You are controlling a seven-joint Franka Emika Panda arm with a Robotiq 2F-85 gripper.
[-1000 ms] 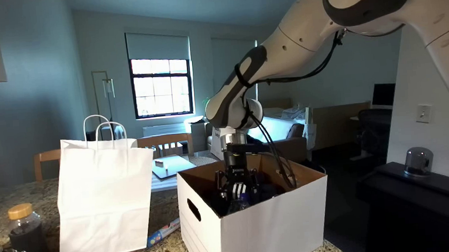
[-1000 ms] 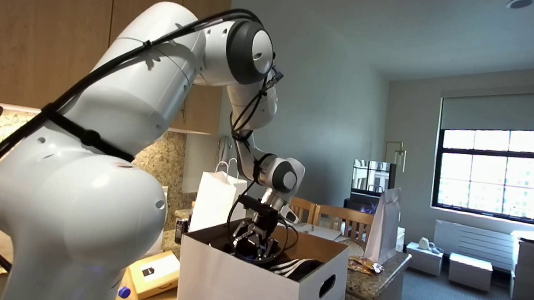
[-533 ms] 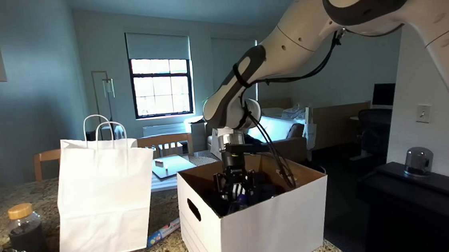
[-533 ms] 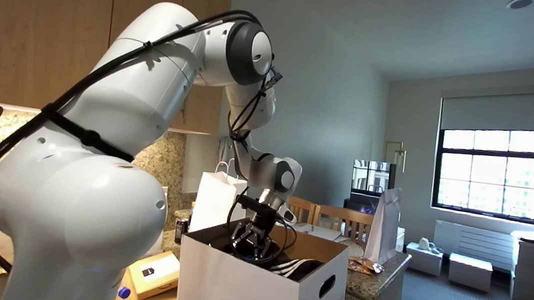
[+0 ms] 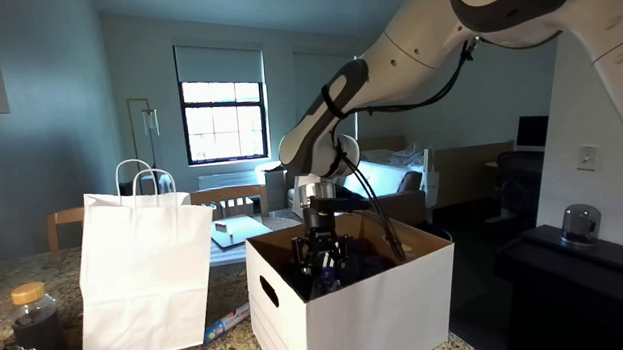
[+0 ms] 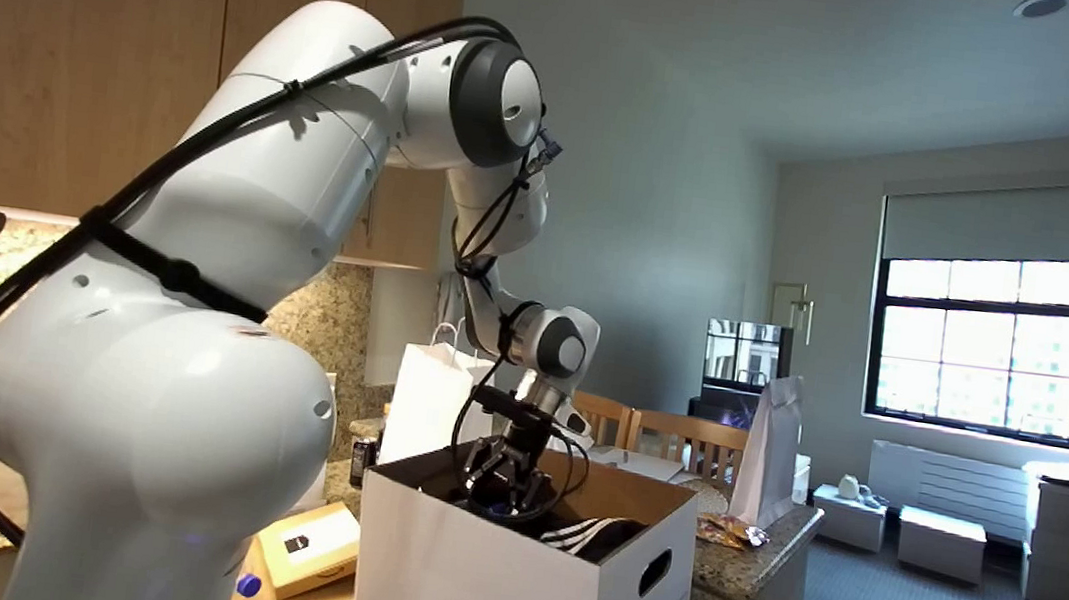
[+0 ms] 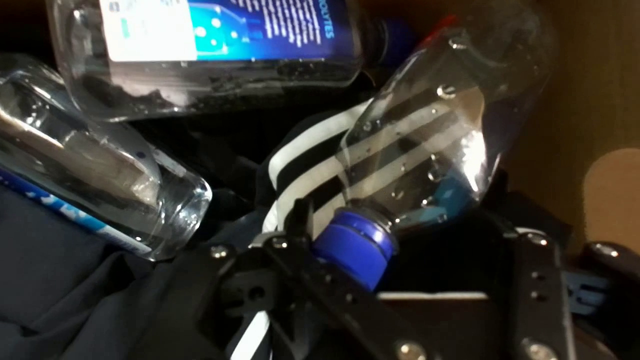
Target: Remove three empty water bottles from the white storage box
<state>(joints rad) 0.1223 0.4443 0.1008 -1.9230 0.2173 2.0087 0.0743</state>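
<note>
The white storage box (image 5: pixel 378 320) stands on the counter with its top uncovered. Inside it, my gripper (image 7: pixel 401 220) is closed around a clear water bottle (image 7: pixel 420 135), which lies tilted with its blue cap (image 7: pixel 357 247) towards the wrist. The fingertips are partly hidden beneath the bottle. A bottle with a blue label (image 7: pixel 270 30) lies across the top of the wrist view. Another clear bottle (image 7: pixel 100 165) rests on dark cloth at left. In an exterior view the gripper (image 5: pixel 321 263) sits just below the box rim, the held bottle's cap (image 5: pixel 327 274) under it.
Dark striped cloth (image 6: pixel 588 536) fills part of the box. A white paper bag (image 5: pixel 147 277), a dark jar (image 5: pixel 41 341) and a blue tube (image 5: pixel 226 323) stand or lie beside it. A small carton (image 6: pixel 315 547) and a blue cap (image 6: pixel 248 585) show near the arm base.
The jaws have drawn together around the bottle. In the exterior view where the paper bag is large, gripper and blue cap have shifted slightly left together.
</note>
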